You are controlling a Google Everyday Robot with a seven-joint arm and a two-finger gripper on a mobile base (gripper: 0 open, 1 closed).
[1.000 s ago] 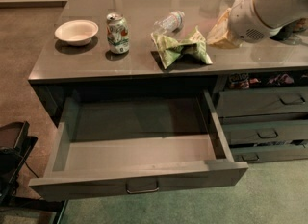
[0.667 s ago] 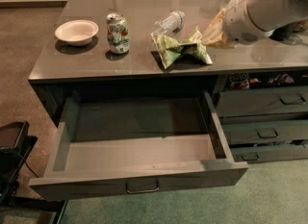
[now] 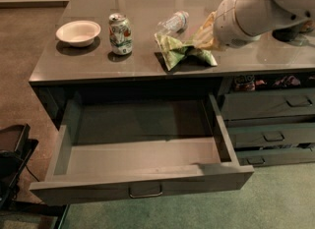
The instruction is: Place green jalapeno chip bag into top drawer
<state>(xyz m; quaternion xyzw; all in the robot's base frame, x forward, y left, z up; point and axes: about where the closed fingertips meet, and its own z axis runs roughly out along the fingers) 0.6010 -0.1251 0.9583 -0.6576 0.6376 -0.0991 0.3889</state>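
The green jalapeno chip bag [image 3: 184, 51] lies crumpled and pinched in the middle on the grey countertop [image 3: 147, 71], near its front edge. My gripper [image 3: 205, 35] reaches in from the upper right on a white arm and sits at the bag's right end, partly hidden by the arm's wrist. The top drawer [image 3: 142, 187] is pulled wide open below the counter, directly under and in front of the bag. It shows an empty grey inside and a small metal handle on its front.
A green-and-white soda can [image 3: 120, 34] and a white bowl [image 3: 78, 32] stand on the counter's left. A clear water bottle [image 3: 173, 22] lies just behind the bag. Narrower grey drawers [image 3: 268, 120] are stacked on the right. A black object [image 3: 12, 159] stands at the lower left.
The arm and gripper have moved left across the counter, from beside the bag's right end to right at it. The bag and drawer have not moved.
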